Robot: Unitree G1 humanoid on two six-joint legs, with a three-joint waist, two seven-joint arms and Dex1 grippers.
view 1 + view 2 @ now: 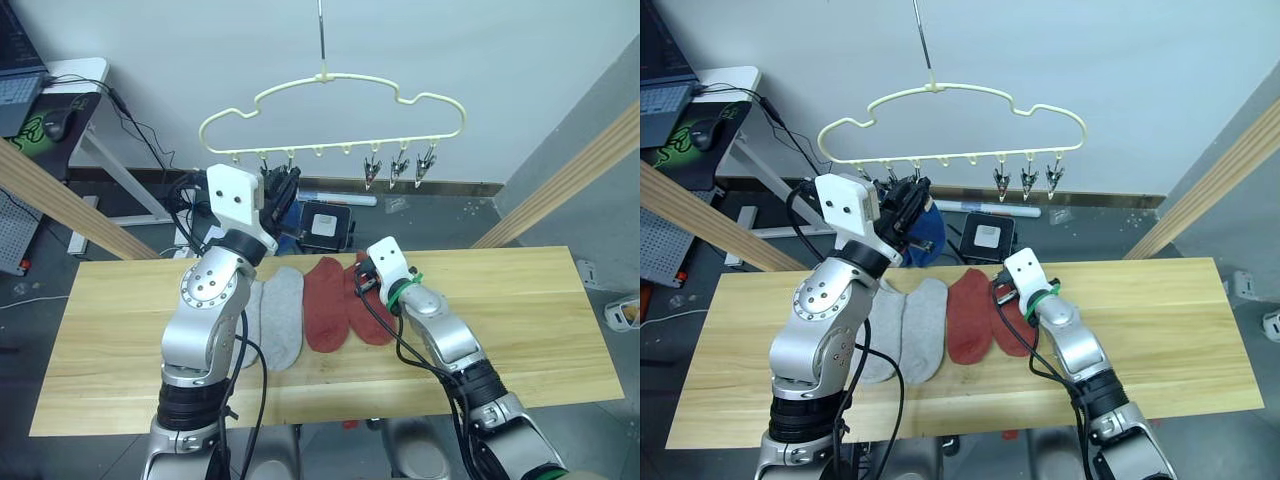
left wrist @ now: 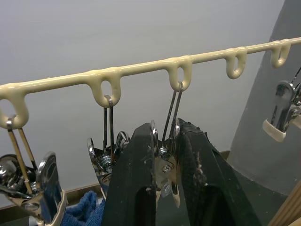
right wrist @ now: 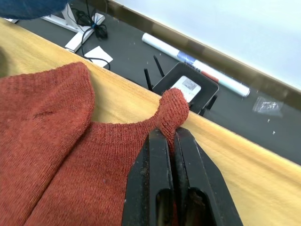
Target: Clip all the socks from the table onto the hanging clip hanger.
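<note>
Socks lie side by side near the middle of the long light-wood plank table, toward its far edge: two light grey knit ankle socks and two rust-red knit ankle socks, each with its long axis running from the far edge toward the near edge. The grey sock nearer the table's left end is largely hidden behind the left arm. A bright blue sock hangs behind the left gripper, bunched and mostly covered, so which clip holds it cannot be told.

Above the far edge hangs the thin pale-yellow cloud-outline clip hanger on its slim metal hook, its straight bottom bar level and parallel to the table's length. Three small metal clips dangle free near the bar's right end.

In the left wrist view the left gripper's black fingers are closed on a metal clip hanging from a loop of the bar. The right gripper is pinched tight on the raised cuff edge of the rust-red sock nearer the table's right end, at the sock's far tip.
</note>
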